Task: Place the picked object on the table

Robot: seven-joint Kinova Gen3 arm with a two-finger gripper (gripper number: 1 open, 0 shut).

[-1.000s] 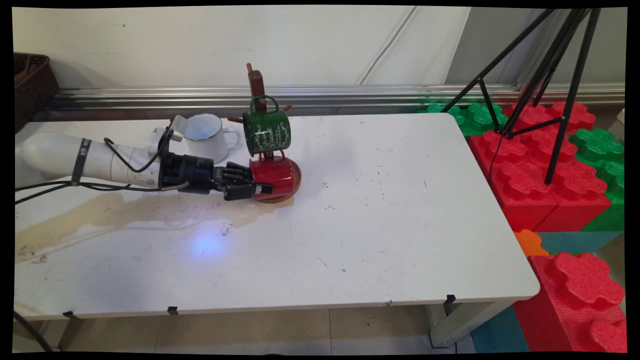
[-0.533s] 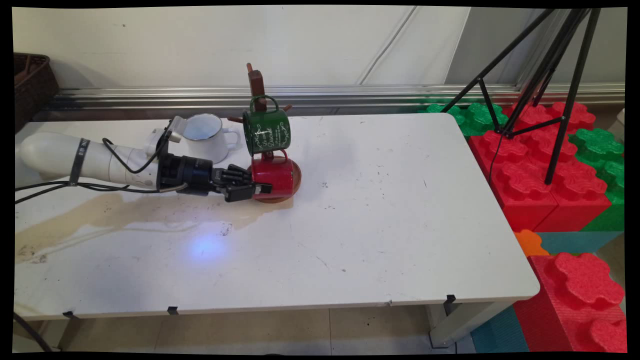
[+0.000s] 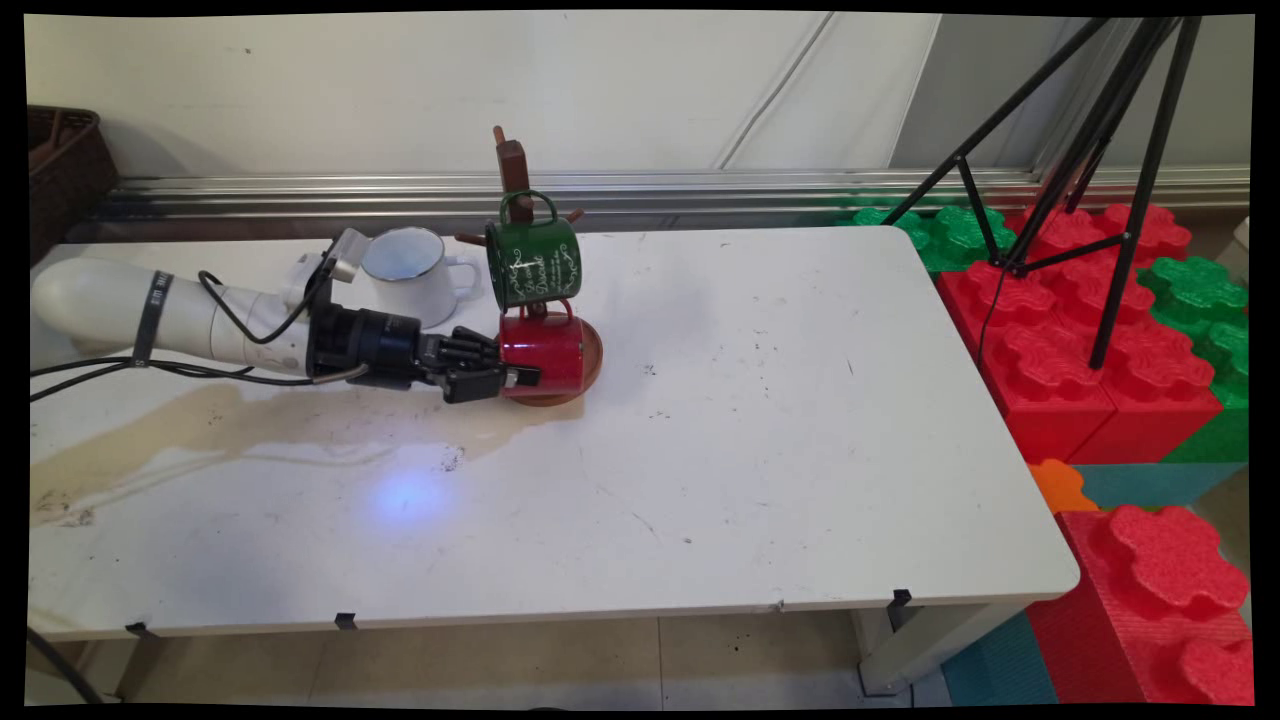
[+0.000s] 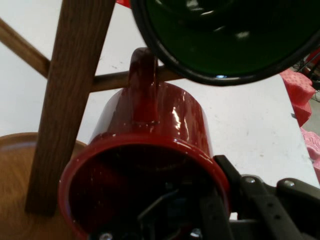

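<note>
I've got the gripper (image 3: 520,377) reaching in low from the left, level with the table (image 3: 760,450), and clamped on the rim of the red mug (image 3: 548,352). In the hand view 1 finger (image 4: 212,220) sits inside the mouth and the other (image 4: 250,200) lies outside the wall, so the jaws are pinching that rim between them.

The red mug lies on its side, mouth toward the hand, its handle (image 4: 142,82) looped over a lower peg (image 4: 107,80) of the wooden mug tree (image 3: 512,165). I see nothing inside it but the finger. It hangs just above the tree's round wooden base (image 3: 592,360).

The green mug (image 3: 534,258) hangs from a higher peg, directly over the red one, its open mouth (image 4: 230,35) dark inside.

Behind the gripper a white enamel mug (image 3: 408,275) stands upright on the table, its white inside showing nothing in it.

A brownish stain (image 3: 250,425) runs across the table's left part.
</note>
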